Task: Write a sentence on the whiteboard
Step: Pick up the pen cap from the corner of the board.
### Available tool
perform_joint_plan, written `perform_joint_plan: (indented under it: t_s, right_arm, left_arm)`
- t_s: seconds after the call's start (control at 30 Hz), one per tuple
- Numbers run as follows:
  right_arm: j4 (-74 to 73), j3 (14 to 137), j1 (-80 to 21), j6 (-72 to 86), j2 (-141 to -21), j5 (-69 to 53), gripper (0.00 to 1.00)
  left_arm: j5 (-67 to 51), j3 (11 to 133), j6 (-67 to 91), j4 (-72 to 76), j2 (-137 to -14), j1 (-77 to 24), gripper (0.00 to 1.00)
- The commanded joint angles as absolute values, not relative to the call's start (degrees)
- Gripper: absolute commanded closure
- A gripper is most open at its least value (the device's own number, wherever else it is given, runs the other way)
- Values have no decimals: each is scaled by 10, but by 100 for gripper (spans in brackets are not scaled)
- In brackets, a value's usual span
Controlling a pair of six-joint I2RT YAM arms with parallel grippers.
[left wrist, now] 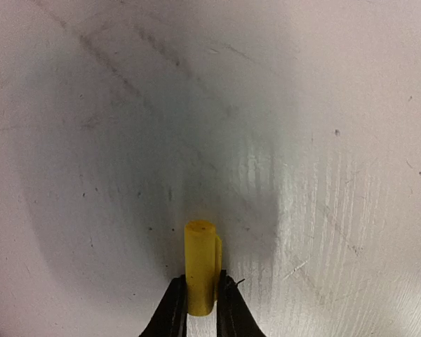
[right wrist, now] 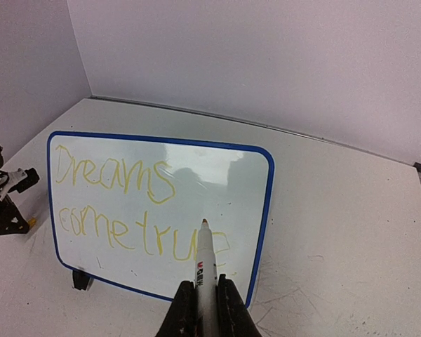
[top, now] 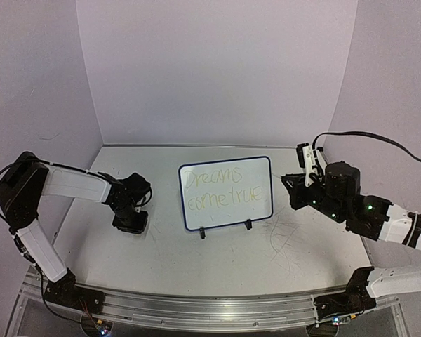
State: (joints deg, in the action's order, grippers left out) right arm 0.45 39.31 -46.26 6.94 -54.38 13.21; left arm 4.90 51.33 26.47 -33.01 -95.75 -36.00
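The whiteboard stands upright at mid-table on two black clip feet, its blue rim also showing in the right wrist view. The sentence "Dreams come true" is written on it in two faint yellow lines. My right gripper is shut on a white marker, uncapped, its tip pointing at the final "e"; I cannot tell if it touches. It sits right of the board. My left gripper, left of the board, points down at the table, shut on a yellow marker cap.
Grey scratch marks cover the white tabletop in front of the right arm. Pale walls close in the back and both sides. A metal rail runs along the near edge. The left gripper also shows in the right wrist view.
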Motion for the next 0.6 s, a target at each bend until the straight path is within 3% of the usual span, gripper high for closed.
perform_joint_plan:
  t_s: [0.0, 0.17, 0.33, 0.57]
  right_arm:
    - [27, 409, -461, 80, -552, 121, 100]
    - [26, 425, -461, 92, -551, 70, 100]
    - [25, 476, -461, 89, -592, -113, 100]
    - [14, 589, -472, 130, -701, -281, 100]
  left_arm:
    - [100, 507, 273, -316, -908, -366, 97]
    - [96, 512, 241, -314, -786, -384, 100]
    - [21, 511, 168, -213, -625, -433, 98]
    - [59, 520, 44, -57, -600, -538, 100]
